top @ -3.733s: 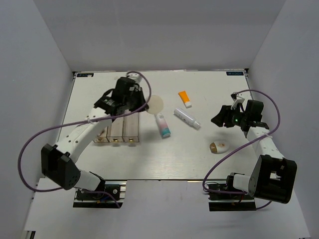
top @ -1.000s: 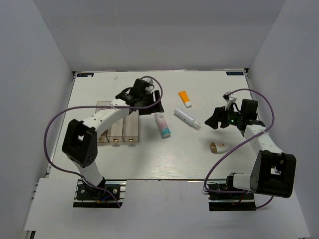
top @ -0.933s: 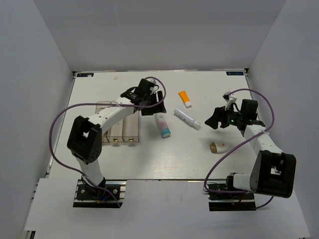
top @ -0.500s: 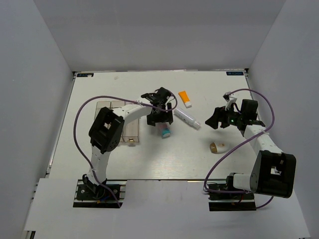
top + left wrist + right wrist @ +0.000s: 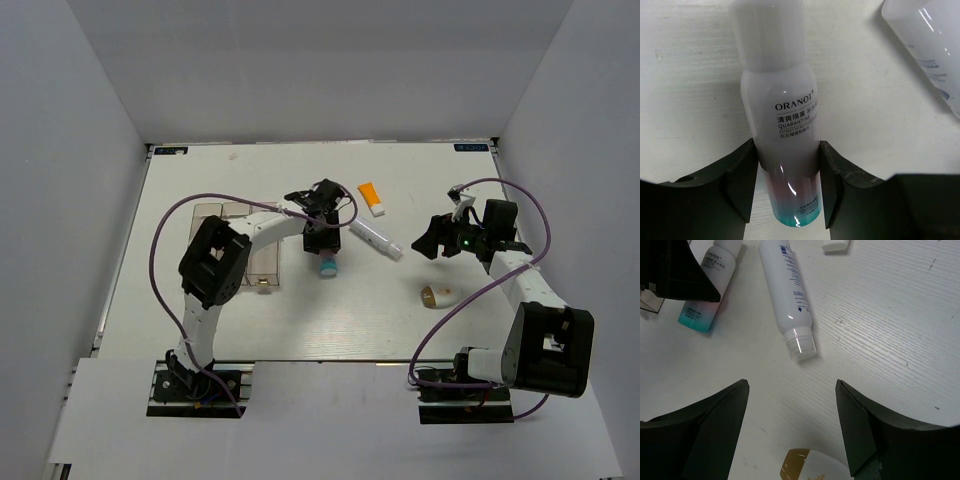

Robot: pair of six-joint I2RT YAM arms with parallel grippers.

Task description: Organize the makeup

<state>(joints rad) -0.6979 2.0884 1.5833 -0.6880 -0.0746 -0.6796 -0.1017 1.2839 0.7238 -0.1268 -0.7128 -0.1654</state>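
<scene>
The white tube with teal end point(image 5: 785, 120) lies on the table, and my left gripper point(image 5: 787, 147) is shut on it, a finger touching each side. In the top view the left gripper point(image 5: 322, 232) covers most of this tube point(image 5: 328, 266). The slim white tube point(image 5: 375, 238) and the orange white-capped tube point(image 5: 371, 197) lie to its right. The white-and-gold egg point(image 5: 439, 295) lies near my right gripper point(image 5: 433, 240), which is open and empty point(image 5: 791, 385) above the table between the slim tube point(image 5: 790, 295) and the egg point(image 5: 810, 466). The puff and the sponges do not show.
The clear organizer box point(image 5: 252, 262) stands left of the left gripper, partly hidden by the left arm. The left gripper's black body point(image 5: 675, 270) shows in the right wrist view's upper left corner. White walls close in the table.
My left gripper has come down around the teal-ended tube. The round puff no longer shows. The right arm has barely moved.
</scene>
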